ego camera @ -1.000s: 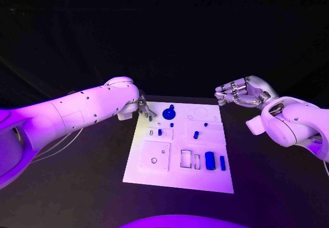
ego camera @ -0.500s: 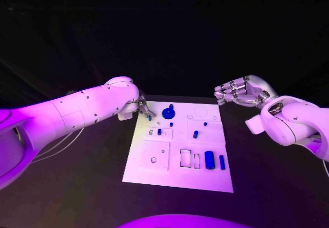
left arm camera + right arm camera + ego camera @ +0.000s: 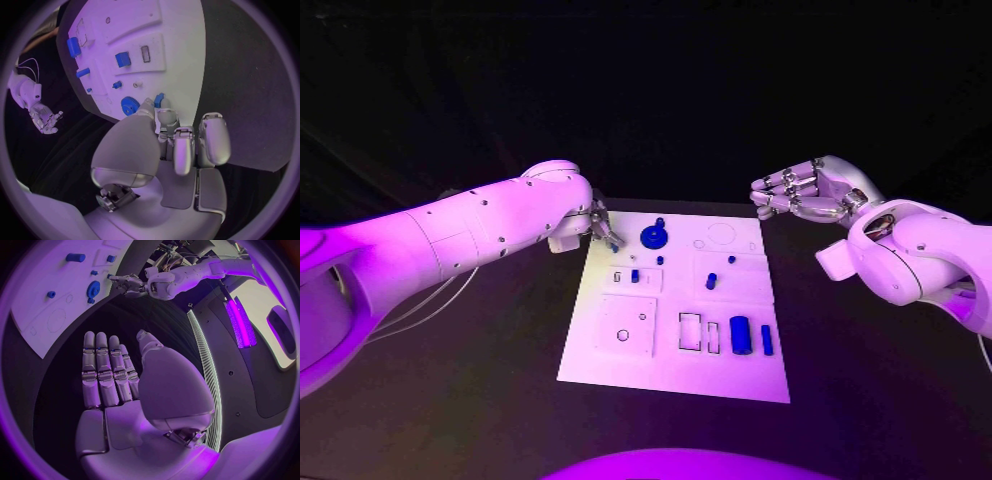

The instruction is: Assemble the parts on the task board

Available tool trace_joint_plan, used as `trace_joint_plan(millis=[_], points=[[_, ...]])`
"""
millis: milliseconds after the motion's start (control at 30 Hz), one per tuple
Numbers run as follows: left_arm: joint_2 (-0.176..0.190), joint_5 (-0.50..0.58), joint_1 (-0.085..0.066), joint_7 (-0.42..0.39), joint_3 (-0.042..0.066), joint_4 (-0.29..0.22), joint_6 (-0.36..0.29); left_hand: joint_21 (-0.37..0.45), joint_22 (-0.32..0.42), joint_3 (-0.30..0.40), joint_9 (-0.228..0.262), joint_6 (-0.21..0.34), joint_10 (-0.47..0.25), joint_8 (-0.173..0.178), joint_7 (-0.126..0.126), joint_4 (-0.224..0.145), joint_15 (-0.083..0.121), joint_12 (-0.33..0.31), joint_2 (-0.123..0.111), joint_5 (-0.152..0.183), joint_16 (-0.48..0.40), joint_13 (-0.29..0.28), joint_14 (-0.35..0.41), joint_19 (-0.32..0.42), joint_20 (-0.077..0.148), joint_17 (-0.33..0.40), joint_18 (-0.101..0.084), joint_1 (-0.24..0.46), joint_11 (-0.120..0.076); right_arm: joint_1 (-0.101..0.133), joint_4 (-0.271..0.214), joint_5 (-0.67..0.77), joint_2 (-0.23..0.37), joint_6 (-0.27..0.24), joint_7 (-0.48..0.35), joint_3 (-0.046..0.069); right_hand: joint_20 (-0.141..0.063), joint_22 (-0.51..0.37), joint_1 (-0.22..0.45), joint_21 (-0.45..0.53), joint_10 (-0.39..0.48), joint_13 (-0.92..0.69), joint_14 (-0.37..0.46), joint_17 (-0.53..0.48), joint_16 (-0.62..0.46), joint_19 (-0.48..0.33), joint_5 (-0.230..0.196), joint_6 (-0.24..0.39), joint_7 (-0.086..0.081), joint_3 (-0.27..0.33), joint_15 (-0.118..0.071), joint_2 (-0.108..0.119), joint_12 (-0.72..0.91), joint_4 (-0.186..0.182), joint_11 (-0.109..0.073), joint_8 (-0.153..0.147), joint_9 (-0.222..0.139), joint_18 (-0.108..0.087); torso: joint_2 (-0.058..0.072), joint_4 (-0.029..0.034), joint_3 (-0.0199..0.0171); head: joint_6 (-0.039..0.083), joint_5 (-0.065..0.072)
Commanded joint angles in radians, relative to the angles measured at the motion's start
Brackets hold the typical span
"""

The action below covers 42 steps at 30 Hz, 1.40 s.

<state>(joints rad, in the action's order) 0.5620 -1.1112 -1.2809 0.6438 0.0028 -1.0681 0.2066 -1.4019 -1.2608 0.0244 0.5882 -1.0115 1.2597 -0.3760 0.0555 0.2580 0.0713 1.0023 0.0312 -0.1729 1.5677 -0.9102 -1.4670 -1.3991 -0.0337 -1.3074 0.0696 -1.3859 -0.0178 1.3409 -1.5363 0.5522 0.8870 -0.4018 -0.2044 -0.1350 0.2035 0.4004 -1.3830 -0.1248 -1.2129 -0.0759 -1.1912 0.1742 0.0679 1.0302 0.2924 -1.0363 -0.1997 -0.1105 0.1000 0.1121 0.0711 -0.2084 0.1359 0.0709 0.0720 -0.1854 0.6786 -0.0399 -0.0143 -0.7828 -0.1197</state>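
Observation:
The white task board (image 3: 678, 360) lies mid-table with blue parts on it. At its far left corner my left hand (image 3: 600, 228) hovers low, pinching a small blue part (image 3: 159, 99) between thumb and a fingertip (image 3: 165, 116). Right beside it on the board sits a blue gear (image 3: 655, 237) (image 3: 129, 106). My right hand (image 3: 805, 195) is raised beyond the board's far right corner, fingers slightly curled and close together, holding nothing (image 3: 112, 385). The right wrist view also catches the board (image 3: 37, 325), the gear (image 3: 93, 290) and the left hand (image 3: 125, 282).
More parts sit on the board: a blue block (image 3: 741, 335) and a slim bar (image 3: 767, 340) at the near right, small pieces (image 3: 711, 282) (image 3: 635, 276) mid-board, and open slots (image 3: 691, 333). Bare black table (image 3: 473, 380) surrounds the board.
Hardly anything: the left hand with its small blue part has crept a touch toward the board's far edge. The right hand has stayed put.

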Motion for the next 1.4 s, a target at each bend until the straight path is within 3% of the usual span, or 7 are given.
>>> trace_joint_plan(millis=[33,200,400,433,833,1133,1400], points=[[-0.002,0.031,0.001,-0.005,0.000,-0.001,0.007,-0.003,-0.002,0.036,-0.005,0.006,-0.007,0.005,-0.002,-0.010,0.004,-0.008,0.015,-0.007,0.003,0.006,-0.104,-0.002,0.000,-0.263,-0.001,-0.048,-0.001,-0.001,0.000,0.003,-0.001,0.015,-0.005,0.000,0.006,-0.001,0.004,0.005,0.009,0.001,0.008,-0.002,-0.005,-0.003,0.006,0.008,0.002,0.002,0.000,-0.006,0.001,0.006,-0.001,-0.001,0.001,0.003,0.000,-0.0001,0.0002,0.000,0.001],[0.005,0.081,0.001,-0.009,-0.001,-0.006,-0.017,-0.004,-0.004,0.152,-0.009,0.014,-0.006,0.000,0.003,-0.028,0.003,-0.016,0.011,-0.011,0.003,0.014,-0.104,-0.001,0.001,-0.263,-0.002,-0.125,0.000,-0.001,0.001,0.003,-0.001,0.016,-0.005,0.000,0.006,-0.001,0.004,0.005,0.009,0.001,0.008,-0.002,-0.005,-0.003,0.006,0.008,0.002,0.002,0.000,-0.006,0.001,0.006,-0.001,-0.001,0.001,0.003,0.000,0.0003,0.0002,-0.002,0.000],[0.028,0.174,0.001,-0.014,0.000,-0.033,-0.063,-0.005,-0.007,0.309,0.003,0.019,0.008,-0.029,0.003,-0.015,-0.001,-0.010,-0.051,-0.010,0.003,0.017,-0.104,-0.001,-0.003,-0.263,-0.001,-0.110,0.002,-0.001,0.003,0.003,-0.001,0.018,-0.004,0.000,0.006,-0.002,0.004,0.005,0.008,0.001,0.008,-0.002,-0.005,-0.003,0.008,0.008,0.002,0.002,0.000,-0.006,0.001,0.007,-0.001,-0.001,0.001,0.003,-0.001,0.0013,-0.0003,-0.002,-0.004],[0.033,0.188,0.001,-0.014,0.000,-0.040,-0.068,-0.005,-0.008,0.356,0.008,0.025,0.010,-0.039,0.004,-0.013,-0.002,-0.008,-0.079,-0.007,0.003,0.018,-0.104,-0.001,-0.002,-0.263,-0.001,-0.091,0.002,-0.001,0.003,0.003,-0.001,0.018,-0.004,0.000,0.006,-0.002,0.004,0.005,0.008,0.001,0.008,-0.002,-0.005,-0.003,0.008,0.008,0.002,0.002,0.000,-0.006,0.001,0.007,-0.001,-0.001,0.001,0.003,-0.001,0.0017,-0.0006,-0.003,-0.004],[0.161,0.329,0.000,-0.016,-0.001,-0.222,-0.171,-0.011,-0.021,0.547,0.030,0.030,0.036,-0.095,-0.003,-0.052,0.005,0.029,-0.143,-0.007,0.003,-0.008,-0.104,-0.009,0.002,-0.263,-0.004,-0.013,-0.004,-0.001,0.007,0.003,0.000,0.021,0.000,0.000,0.007,-0.003,0.004,0.005,0.009,0.001,0.008,-0.003,-0.005,-0.003,0.011,0.008,0.002,0.002,0.000,-0.006,0.001,0.008,-0.001,-0.001,0.001,0.002,-0.008,0.0106,-0.0066,-0.010,-0.005],[0.220,0.235,0.018,-0.017,-0.019,-0.333,-0.215,-0.020,-0.038,0.663,0.030,0.032,0.053,-0.132,-0.007,-0.105,0.009,0.053,-0.180,-0.006,0.003,-0.024,-0.104,-0.019,0.007,-0.263,-0.007,0.059,-0.009,-0.003,0.007,0.003,0.002,0.023,0.001,-0.001,0.007,-0.003,0.004,0.005,0.009,0.001,0.008,-0.003,-0.005,-0.003,0.011,0.008,0.002,0.002,0.000,-0.006,0.001,0.008,-0.001,-0.001,0.001,0.002,-0.013,0.0144,-0.0067,-0.016,-0.009],[0.220,0.112,0.045,-0.009,-0.024,-0.360,-0.217,-0.026,-0.049,0.729,0.023,0.033,0.062,-0.158,-0.010,-0.142,0.013,0.064,-0.198,-0.004,0.003,-0.030,-0.104,-0.025,0.009,-0.263,-0.009,0.107,-0.011,-0.005,0.007,0.003,0.002,0.024,0.001,-0.001,0.007,-0.003,0.004,0.005,0.009,0.001,0.008,-0.003,-0.005,-0.003,0.011,0.008,0.002,0.002,0.000,-0.006,0.001,0.008,-0.001,-0.001,0.001,0.002,-0.012,0.0128,-0.0058,-0.019,-0.010]])
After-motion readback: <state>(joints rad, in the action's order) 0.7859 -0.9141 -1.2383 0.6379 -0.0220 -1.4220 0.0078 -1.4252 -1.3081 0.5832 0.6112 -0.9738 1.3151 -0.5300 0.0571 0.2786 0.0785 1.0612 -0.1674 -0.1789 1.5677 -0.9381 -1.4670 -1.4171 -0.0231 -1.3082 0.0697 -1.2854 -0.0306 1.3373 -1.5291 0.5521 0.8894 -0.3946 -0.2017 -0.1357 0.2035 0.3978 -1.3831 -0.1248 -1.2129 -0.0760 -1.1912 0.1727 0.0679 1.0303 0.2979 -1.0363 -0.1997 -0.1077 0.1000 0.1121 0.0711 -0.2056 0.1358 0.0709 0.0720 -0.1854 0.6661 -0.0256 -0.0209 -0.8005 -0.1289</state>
